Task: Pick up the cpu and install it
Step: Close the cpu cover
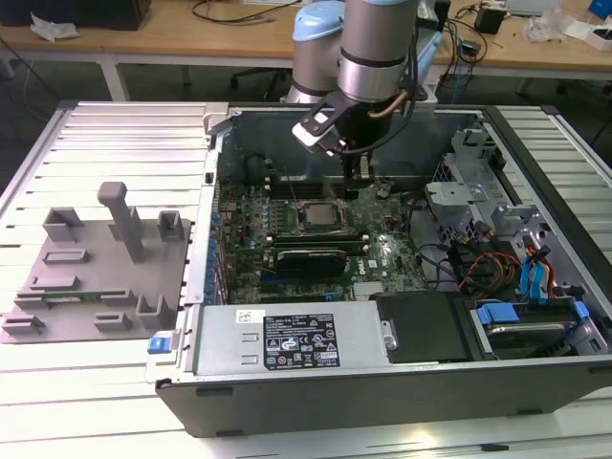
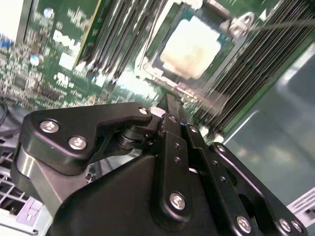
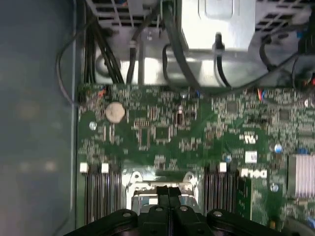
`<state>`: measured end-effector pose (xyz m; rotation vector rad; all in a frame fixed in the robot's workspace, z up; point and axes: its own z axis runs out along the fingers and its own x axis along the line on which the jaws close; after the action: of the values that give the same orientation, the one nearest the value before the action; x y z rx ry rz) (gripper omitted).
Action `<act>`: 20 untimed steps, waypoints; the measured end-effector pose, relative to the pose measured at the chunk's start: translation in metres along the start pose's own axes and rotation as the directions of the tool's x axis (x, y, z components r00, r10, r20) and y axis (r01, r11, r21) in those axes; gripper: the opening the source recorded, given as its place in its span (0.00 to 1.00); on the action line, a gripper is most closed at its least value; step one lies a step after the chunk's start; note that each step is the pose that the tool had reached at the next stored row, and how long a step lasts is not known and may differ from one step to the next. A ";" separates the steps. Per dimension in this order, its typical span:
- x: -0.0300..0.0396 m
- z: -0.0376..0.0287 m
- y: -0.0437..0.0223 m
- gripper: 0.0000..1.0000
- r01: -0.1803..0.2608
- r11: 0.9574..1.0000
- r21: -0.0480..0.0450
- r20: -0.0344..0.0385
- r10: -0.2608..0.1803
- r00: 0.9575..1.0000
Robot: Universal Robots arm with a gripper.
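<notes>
Black metal links of the claw (image 3: 169, 191) cover the near edge of the dark metal-framed socket (image 3: 140, 184) in the first wrist view. The claw's fingers are pressed together and hold nothing. The small pale silver square cpu (image 2: 191, 48) lies in that socket, near the fingertips. Long black memory slots (image 3: 98, 196) stand at both sides of it. A grey plastic tray (image 1: 105, 277) lies on the white slatted bench (image 1: 96, 382).

The exterior view looks steeply down on the whole open case (image 1: 382, 406), arm (image 1: 373, 48) at twelve o'clock; both wrist views peer closely past the gripper (image 2: 170, 101) (image 3: 169, 189) onto the motherboard (image 1: 382, 253) (image 2: 64, 49) (image 3: 162, 132), which all three share.
</notes>
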<state>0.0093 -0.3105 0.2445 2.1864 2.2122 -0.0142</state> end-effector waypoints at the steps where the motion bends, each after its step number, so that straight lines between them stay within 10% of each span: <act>1: 0.0001 -0.0001 -0.0056 0.11 0.000 1.000 0.000 0.000 0.000 1.000; 9: 0.0001 0.0001 -0.0081 0.11 0.000 1.000 0.010 0.000 0.000 1.000; 20: 0.0005 0.0047 -0.0282 0.11 0.000 1.000 0.010 0.000 0.000 1.000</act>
<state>-0.0188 -0.3104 0.2393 2.1911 2.2174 -0.0250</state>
